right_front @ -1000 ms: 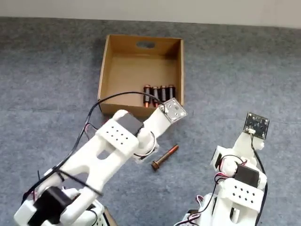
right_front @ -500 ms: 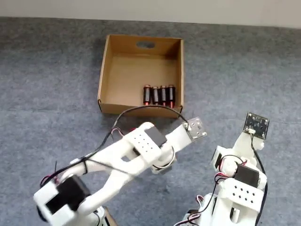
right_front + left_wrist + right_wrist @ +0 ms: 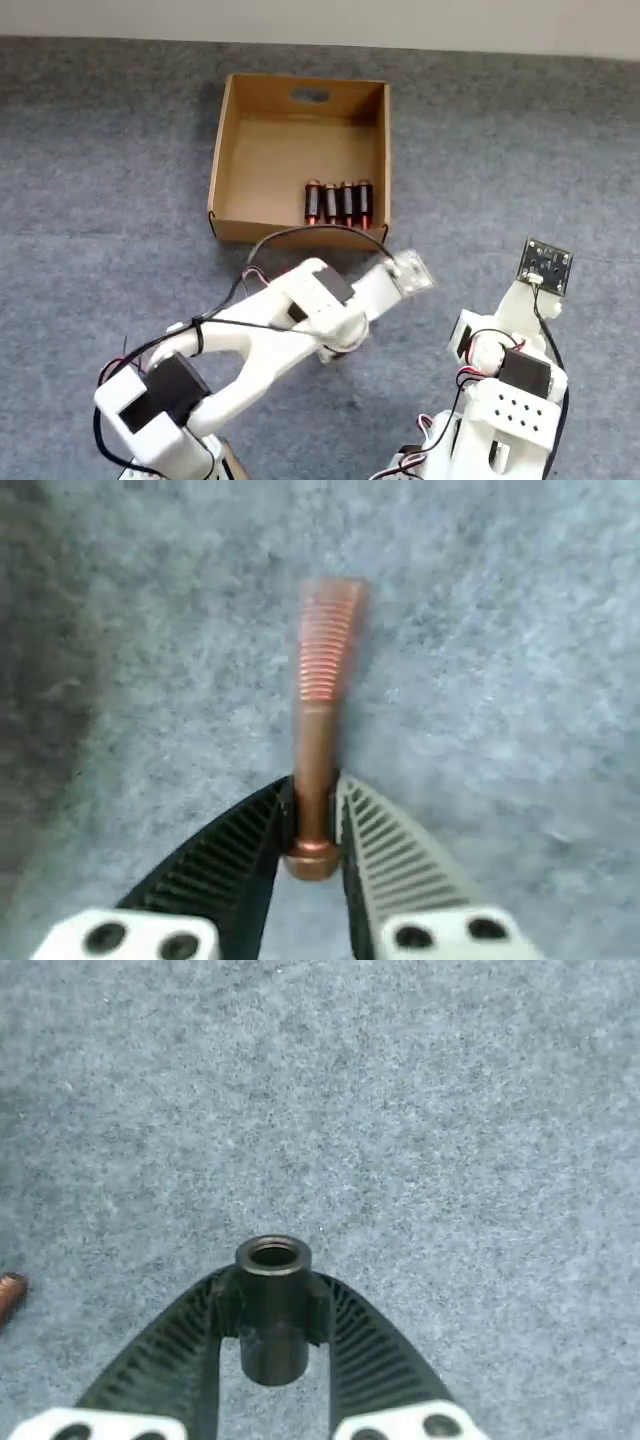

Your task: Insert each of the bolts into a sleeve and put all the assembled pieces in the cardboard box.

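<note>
A copper bolt [image 3: 316, 690] lies along the grey carpet, threaded end away from the wrist. My left gripper [image 3: 313, 792] is shut on its shank just above the head. In the high view the left arm [image 3: 300, 310] covers the bolt, in front of the cardboard box [image 3: 228, 150]. My right gripper [image 3: 272, 1295] is shut on a black sleeve [image 3: 273, 1310], held with its open bore facing the camera. The right arm [image 3: 510, 380] stands at the lower right. Several assembled pieces [image 3: 338, 203] lie side by side in the box's near right corner.
The bolt's copper tip [image 3: 8, 1296] shows at the edge of the right wrist view. Grey carpet [image 3: 500, 150] spreads around the box on all sides. A black cable [image 3: 300, 232] loops over the left arm close to the box's front wall.
The left arm swung from the box's front wall out over the bolt and came down on it. The bolt, plainly seen a second ago, is now under that arm. The right arm has kept still.
</note>
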